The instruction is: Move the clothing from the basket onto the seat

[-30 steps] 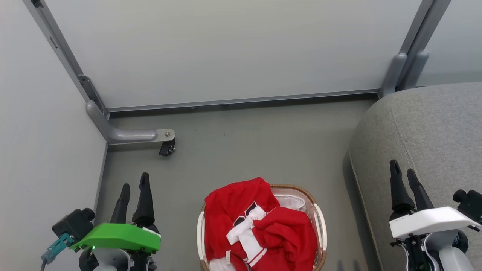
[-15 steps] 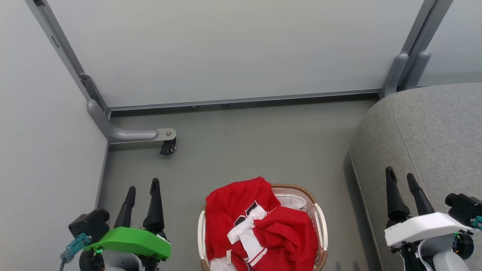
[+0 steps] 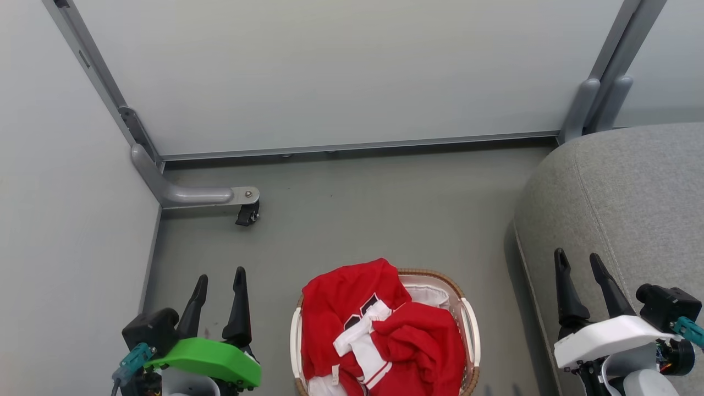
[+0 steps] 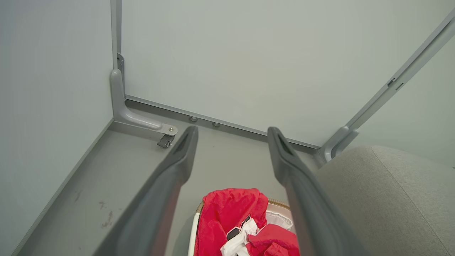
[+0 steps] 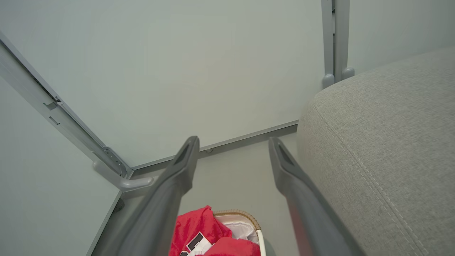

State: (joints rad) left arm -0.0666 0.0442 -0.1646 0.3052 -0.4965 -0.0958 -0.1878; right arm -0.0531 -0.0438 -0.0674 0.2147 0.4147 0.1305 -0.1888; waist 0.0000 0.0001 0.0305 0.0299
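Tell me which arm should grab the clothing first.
Probably the left. The left gripper, open, hovers just beside the basket, close to the clothing heaped toward that side. The right gripper, also open, sits farther off, over the seat.

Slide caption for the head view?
Left gripper and right gripper open and empty, either side of the basket holding the red clothing; grey seat at right.
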